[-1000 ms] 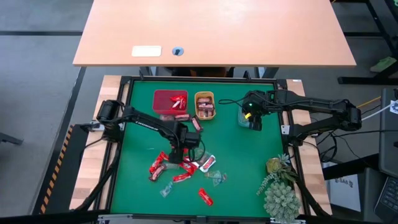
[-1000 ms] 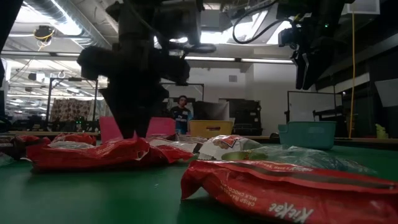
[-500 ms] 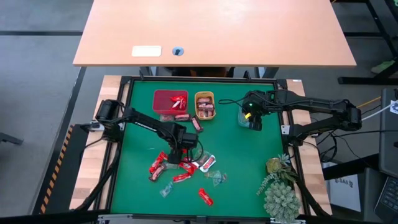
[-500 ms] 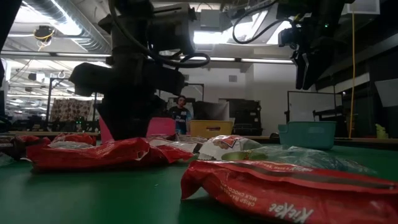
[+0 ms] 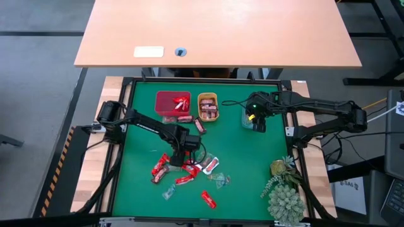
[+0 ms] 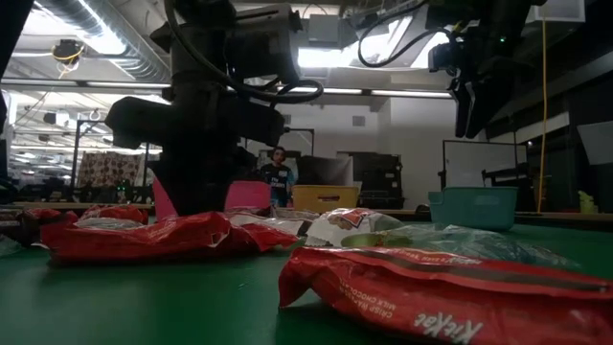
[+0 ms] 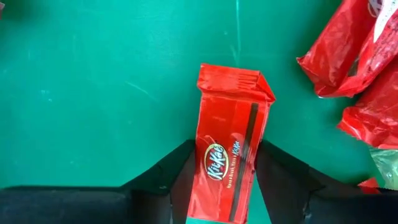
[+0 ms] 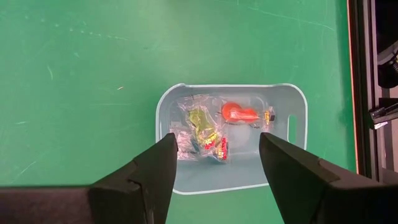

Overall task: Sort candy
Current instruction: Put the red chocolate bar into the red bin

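The left gripper (image 7: 221, 177) stands low over the green desk (image 5: 139, 145), its fingers spread on both sides of a shiny red wrapped candy bar (image 7: 229, 160) — the bar's long axis runs straight between them — while the right gripper (image 8: 214, 163) waits, open, above the teal tray (image 8: 297, 138).

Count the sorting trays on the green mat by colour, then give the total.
Red tray: 1
Orange tray: 1
Teal tray: 1
Total: 3
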Tool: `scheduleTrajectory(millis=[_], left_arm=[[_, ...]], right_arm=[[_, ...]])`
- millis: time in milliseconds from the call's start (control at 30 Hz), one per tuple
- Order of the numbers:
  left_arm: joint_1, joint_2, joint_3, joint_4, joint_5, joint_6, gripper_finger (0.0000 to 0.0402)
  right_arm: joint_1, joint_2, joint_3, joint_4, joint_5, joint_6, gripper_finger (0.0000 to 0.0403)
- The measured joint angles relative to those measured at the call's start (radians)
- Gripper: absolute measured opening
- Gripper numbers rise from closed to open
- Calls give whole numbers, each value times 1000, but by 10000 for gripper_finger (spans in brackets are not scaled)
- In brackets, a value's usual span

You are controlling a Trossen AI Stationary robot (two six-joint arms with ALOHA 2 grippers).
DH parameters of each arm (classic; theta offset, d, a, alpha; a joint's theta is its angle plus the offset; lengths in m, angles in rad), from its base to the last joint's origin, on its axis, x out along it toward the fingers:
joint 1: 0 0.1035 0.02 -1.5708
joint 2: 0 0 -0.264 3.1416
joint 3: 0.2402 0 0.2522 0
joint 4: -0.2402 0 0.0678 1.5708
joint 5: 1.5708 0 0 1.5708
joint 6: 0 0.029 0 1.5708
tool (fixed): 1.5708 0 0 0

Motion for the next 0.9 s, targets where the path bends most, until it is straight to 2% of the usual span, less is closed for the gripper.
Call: scheduleTrajectory(millis=[133,467,900], left_arm=[[0,0,0,0,-2,-4,145],[16,7,82,-44,-6,-23,161],[149,6,195,-115,-9,36,161]], right_arm=[[0,0,0,0,0,0,227],[0,0,0,8,0,0,227],[0,0,0,42,0,0,227]])
